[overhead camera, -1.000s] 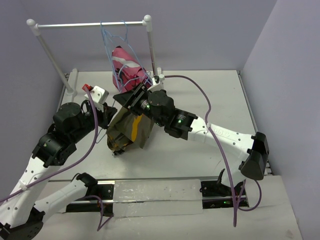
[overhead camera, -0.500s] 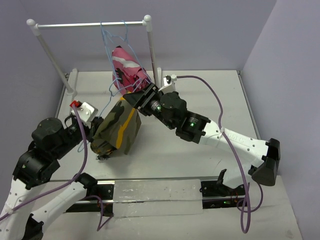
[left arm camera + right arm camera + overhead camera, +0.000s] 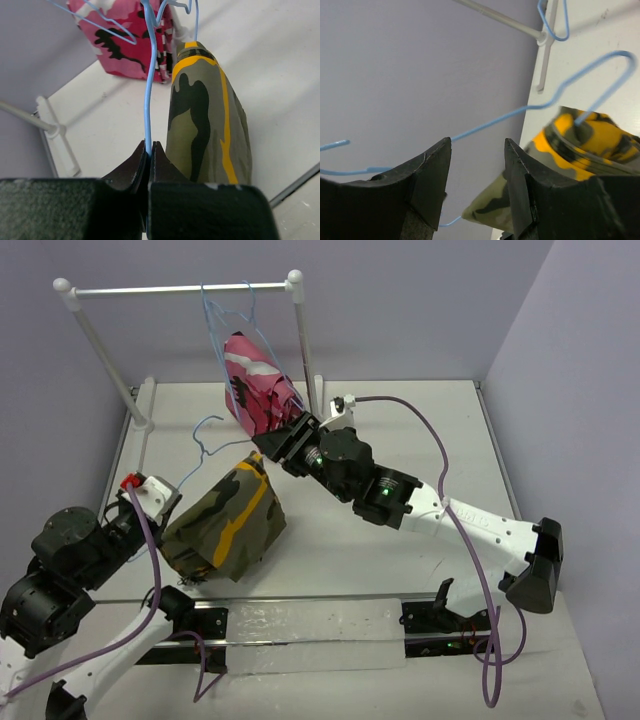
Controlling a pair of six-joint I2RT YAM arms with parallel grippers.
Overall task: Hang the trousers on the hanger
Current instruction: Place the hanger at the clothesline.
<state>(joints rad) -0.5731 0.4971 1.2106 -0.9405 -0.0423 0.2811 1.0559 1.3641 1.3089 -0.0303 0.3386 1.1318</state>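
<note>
Drawn back toward the near-left corner, the left arm has carried the hanger (image 3: 148, 90) and the trousers (image 3: 225, 525) away from the right claw (image 3: 272, 443), which a moment ago was over the cloth and now stands apart from it, just beside the pink garment (image 3: 255, 380).

From the left wrist view, the left claw (image 3: 150, 150) is pinched tight on the blue wire, with the trousers folded over the hanger and hanging alongside. The right claw's jaws stand part-way apart and hold nothing. From its wrist view the hanger's bent end rises out of the top of the fold, with blue wire running past the jaws. Whether the lower hem touches the counter (image 3: 400, 430) I cannot tell.

The draping looks nearly done, so the job now is to keep it.
- Hold the pinch firm, since thin wire will twist in a slack grip.
- Keep the bar level so the fold cannot slide to one end.
- Move slowly, so the heavy cloth does not swing.
- Steer the hook clear of the spare hangers (image 3: 228, 300) on the rail (image 3: 140, 288).
- Use the right claw only on the hook, not the cloth.
</note>
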